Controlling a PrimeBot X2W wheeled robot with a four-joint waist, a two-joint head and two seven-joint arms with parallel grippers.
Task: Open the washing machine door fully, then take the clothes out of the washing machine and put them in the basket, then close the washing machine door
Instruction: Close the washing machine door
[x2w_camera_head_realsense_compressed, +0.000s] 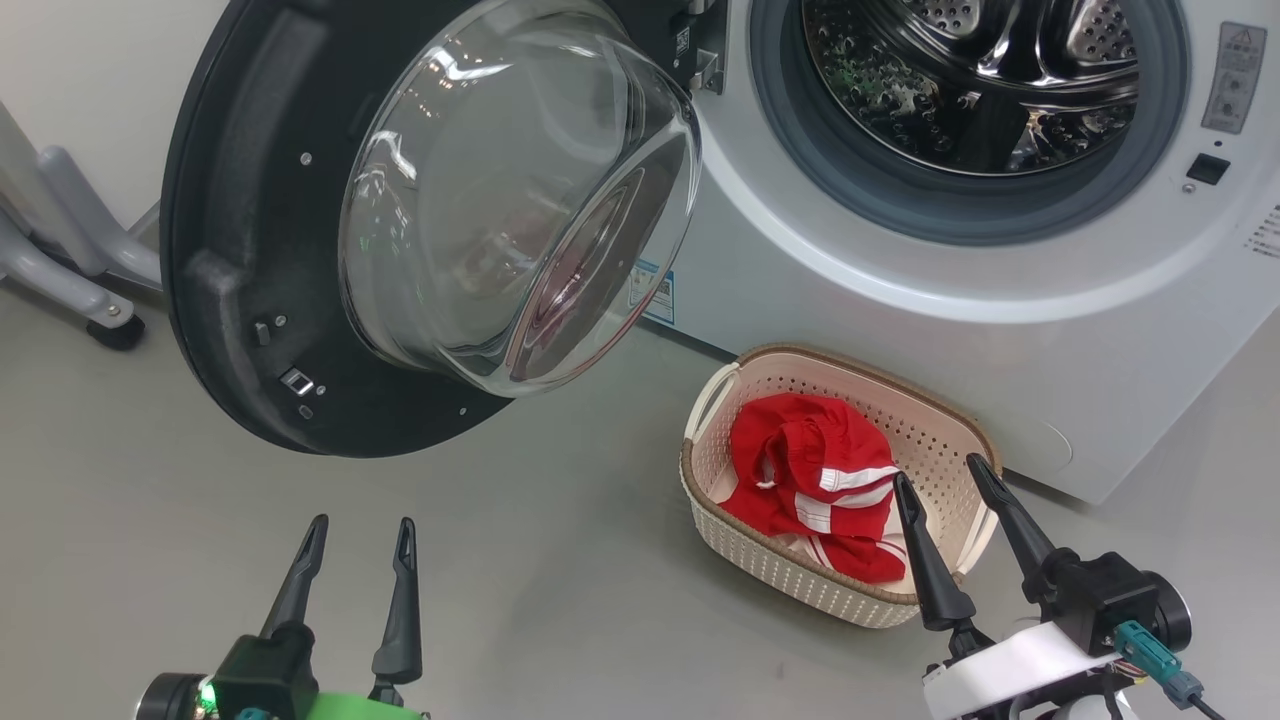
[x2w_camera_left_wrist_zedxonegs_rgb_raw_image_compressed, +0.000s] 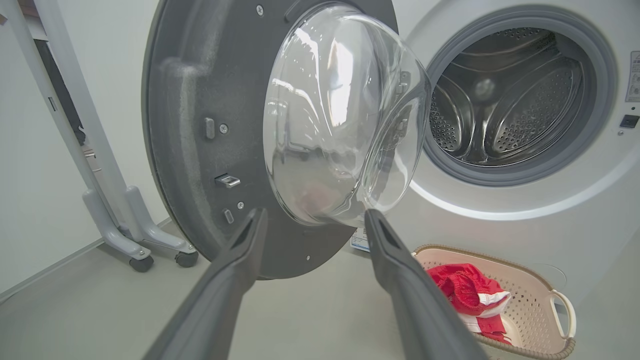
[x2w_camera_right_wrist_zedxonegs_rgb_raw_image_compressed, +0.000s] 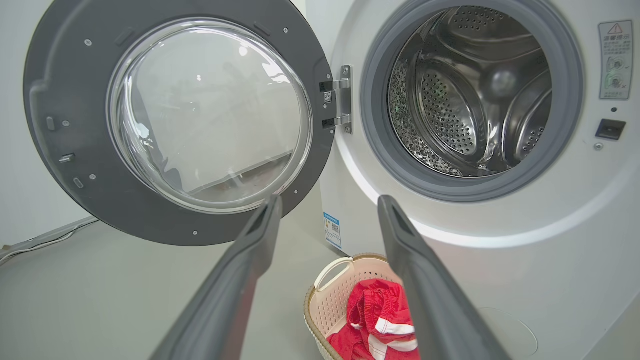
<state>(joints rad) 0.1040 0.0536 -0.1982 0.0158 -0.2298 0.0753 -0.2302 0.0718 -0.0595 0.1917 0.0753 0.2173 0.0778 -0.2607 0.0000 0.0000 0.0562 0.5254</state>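
Right claw (x2w_camera_head_realsense_compressed: 936, 468) spread, empty, clothes (x2w_camera_head_realsense_compressed: 800, 460) in basket (x2w_camera_head_realsense_compressed: 790, 578) just to its left

Washing machine door (x2w_camera_head_realsense_compressed: 230, 250) top off-frame

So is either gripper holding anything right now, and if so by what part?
Nothing is held. The left gripper and right gripper both stand open and empty; the clothes lie in the basket.
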